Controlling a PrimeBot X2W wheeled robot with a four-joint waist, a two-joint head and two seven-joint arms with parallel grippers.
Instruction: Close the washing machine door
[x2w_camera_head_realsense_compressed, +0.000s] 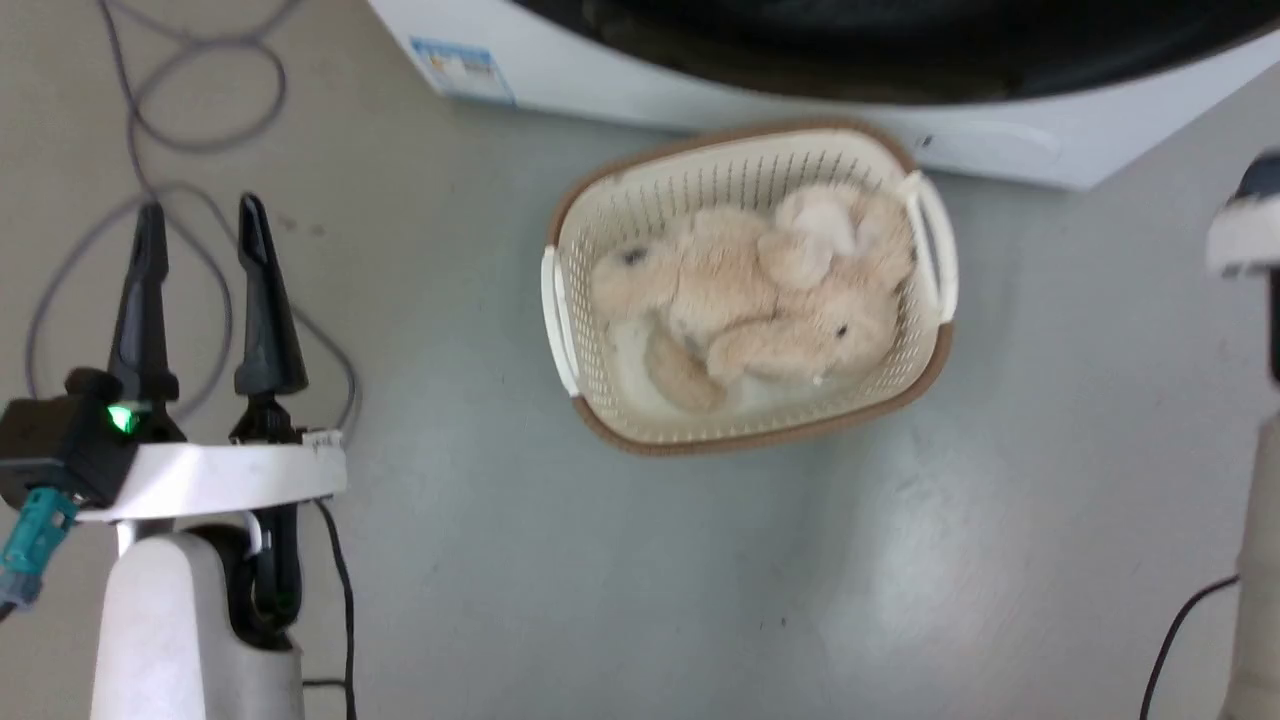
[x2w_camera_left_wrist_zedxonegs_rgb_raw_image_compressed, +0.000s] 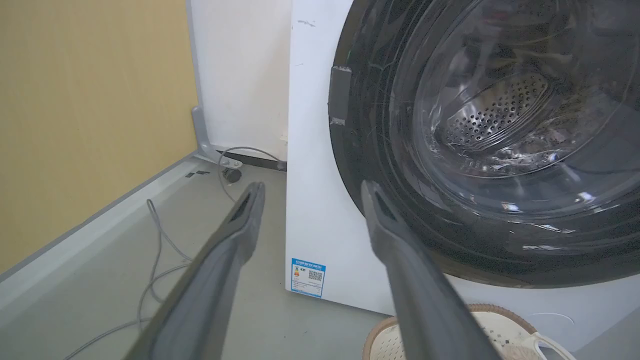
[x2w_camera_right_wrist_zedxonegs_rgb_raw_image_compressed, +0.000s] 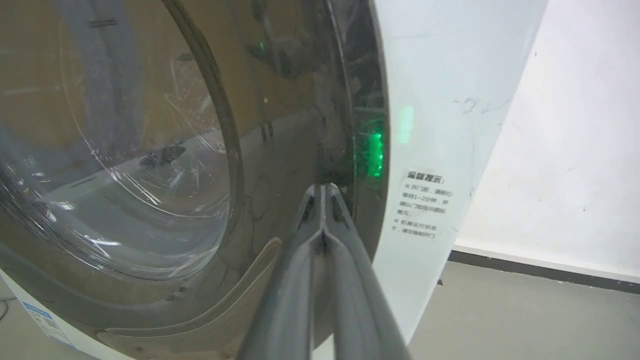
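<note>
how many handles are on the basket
2. One white handle sits on the left end of the cream basket in the head view, and the other handle is on its right end. The whole rim is in view, so none seems hidden.

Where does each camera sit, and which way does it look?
Head view: on the head, looking down at the floor, basket and foot of the washing machine; open left tool shows lower left.
Left wrist view: on the left wrist, looking along its fingers at the washing machine door.
Right wrist view: on the right wrist, shut right tool pointing at the door's rim.
Shared: both wrist views see the door; head and left wrist, the basket.
</note>
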